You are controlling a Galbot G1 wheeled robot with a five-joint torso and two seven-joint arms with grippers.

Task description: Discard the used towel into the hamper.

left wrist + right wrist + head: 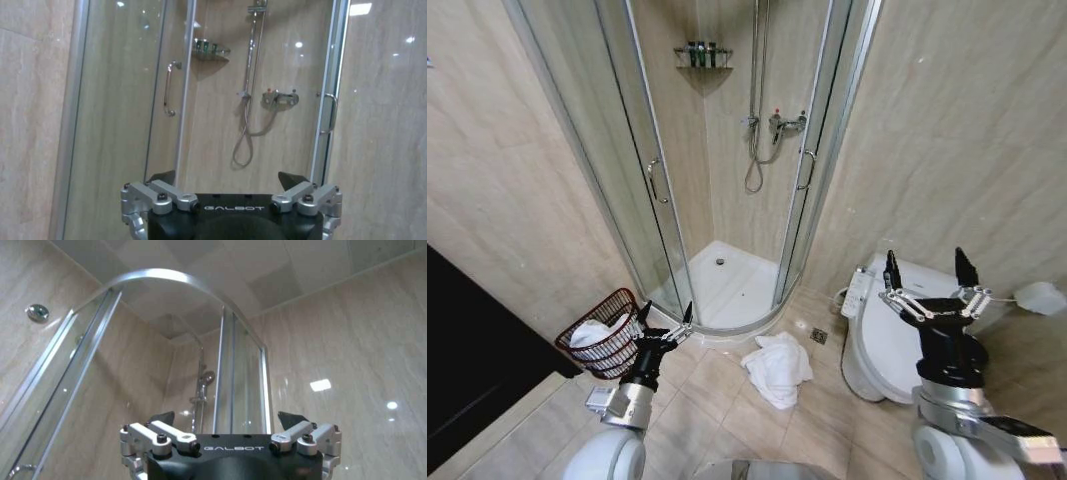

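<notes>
One white towel [778, 368] lay crumpled on the floor tiles in front of the shower stall [727, 285], just beside the toilet [889, 340]. From the towel, the single wire hamper [603, 335] stood at about nine o'clock against the wall, with something white already in it (another cloth, I judged). There were two hands. The left hand [665, 323] was raised just beside the hamper's rim at its three o'clock, fingers spread and holding nothing. The right hand [931, 277] was held up over the toilet lid, jaws wide apart and likewise empty.

The risk, as I saw it, lay in the pickup. The towel sat between the two arms and low, so a reach had to go well down, and a pinch on one loose fold could drag it instead of lifting it. The left arm was also close enough to the light hamper to tip it when swinging.
</notes>
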